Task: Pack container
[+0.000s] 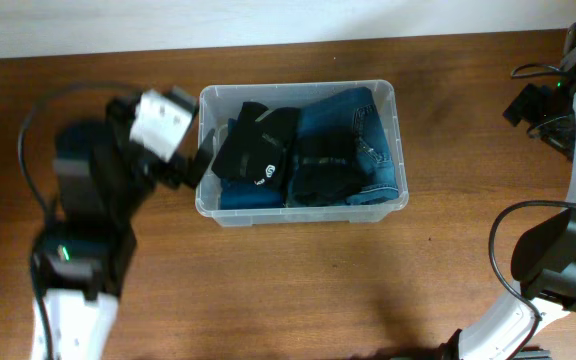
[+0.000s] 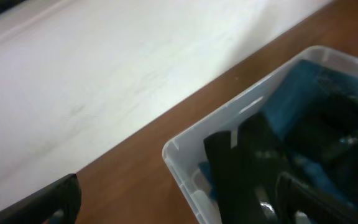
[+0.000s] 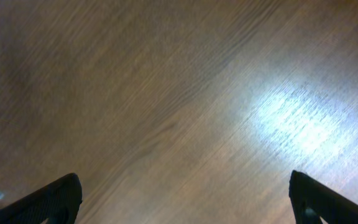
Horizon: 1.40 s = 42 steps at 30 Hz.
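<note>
Left gripper point(image 2: 178, 186) is closest to the lens. Fingers are spread wide with nothing between them. In the left wrist view one finger sits over the tub's contents and the other is out over the table point(image 2: 135, 180).

The container point(image 1: 298, 88) is centre-table, upright, long side across. The left gripper sits just beside its left end wall; the overhead shot is blurred there, but it's not touching.

Contents:
- black garment point(image 1: 258, 150) with a white logo, left half
- second black piece point(image 1: 326, 170), middle
- blue denim point(image 1: 368, 135) underneath and to the right

Right gripper point(image 3: 184, 180) is also spread wide and empty, looking at bare wood. The right arm is parked at the table's right edge, well apart from the tub.

Step, my read: loading looks essentially finished. The tub is full and nothing loose shows outside it in the overhead view.

Next move:
- either tamp the black garment down below the rim
- or pull the left arm away

Either way the inner finger has to stay clear of the rim point(image 2: 241, 102) without snagging fabric or shoving the tub sideways. It's light plastic and will likely slide.
</note>
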Available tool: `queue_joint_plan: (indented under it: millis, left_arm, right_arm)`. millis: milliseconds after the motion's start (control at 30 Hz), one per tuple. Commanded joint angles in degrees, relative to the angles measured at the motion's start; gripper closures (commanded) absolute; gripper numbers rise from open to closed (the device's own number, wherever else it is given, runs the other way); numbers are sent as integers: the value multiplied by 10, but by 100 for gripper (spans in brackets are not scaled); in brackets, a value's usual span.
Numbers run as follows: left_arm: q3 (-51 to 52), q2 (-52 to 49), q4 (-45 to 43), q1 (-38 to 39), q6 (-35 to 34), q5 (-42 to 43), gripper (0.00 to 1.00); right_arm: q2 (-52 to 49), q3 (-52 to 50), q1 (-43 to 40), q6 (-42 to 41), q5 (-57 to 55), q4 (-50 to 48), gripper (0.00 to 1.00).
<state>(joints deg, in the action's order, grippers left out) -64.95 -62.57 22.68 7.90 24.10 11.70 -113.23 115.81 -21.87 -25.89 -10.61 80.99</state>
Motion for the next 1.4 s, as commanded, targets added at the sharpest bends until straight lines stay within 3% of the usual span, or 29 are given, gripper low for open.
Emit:
queue_joint_plan:
  millis: [0,167,767,1067,1367]
  left_arm:
    - [158,119,-90,-2,-44,-31,0]
    - [325,259,-193,-2,-44,-47,0]
    - [569,545,-197,-30,-44,-69,1]
    - [631,622,-197,-47,-43,-66,1]
    - [645,623,-183,-54,-47,-76,1]
  right_arm:
    - [-3,-2,0,0,-5,0,2]
    - [-3,-2,0,0,-5,0,2]
    - [-3,-2,0,0,-5,0,1]
    - [-3,-2,0,0,-5,0,2]
    - [-3,-2,0,0,-5,0,1]
